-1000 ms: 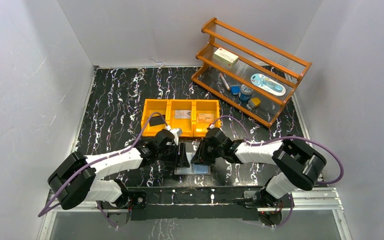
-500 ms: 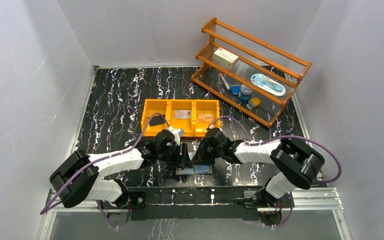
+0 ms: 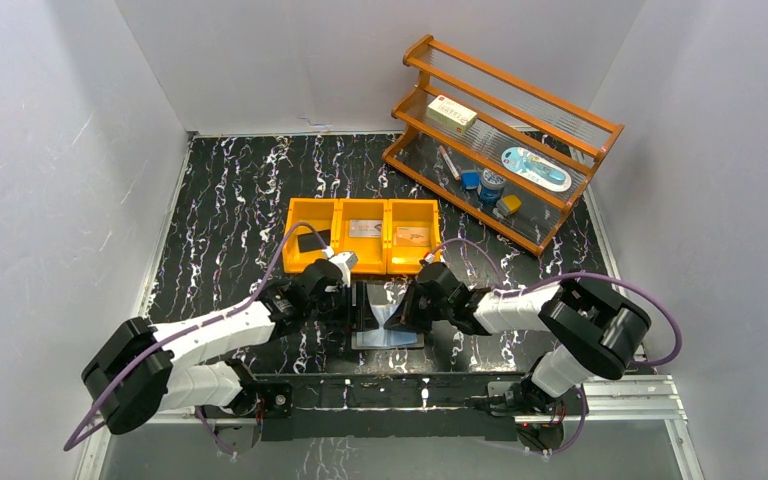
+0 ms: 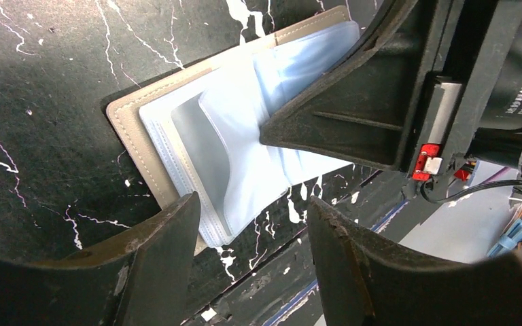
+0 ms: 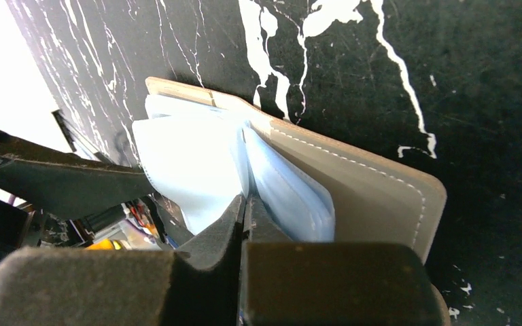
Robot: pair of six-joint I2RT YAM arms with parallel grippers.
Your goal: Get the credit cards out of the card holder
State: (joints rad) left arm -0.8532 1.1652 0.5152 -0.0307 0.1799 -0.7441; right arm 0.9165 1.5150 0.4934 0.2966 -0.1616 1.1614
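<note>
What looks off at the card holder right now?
One pale blue sleeve of the card holder is lifted and curled, apparently pinched by the shut right gripper; no card shows in that grip. Nothing else stands out.

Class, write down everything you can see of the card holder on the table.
The card holder is a flat wallet with a grey-tan stitched cover, leather-like, and pale blue translucent plastic sleeves. It lies open on the black marbled table, sleeves fanned upward. The right gripper, jaws shut, sits among the sleeves; the left gripper, jaws open, hangs over one corner. A grey patch in one sleeve may be a card.
</note>
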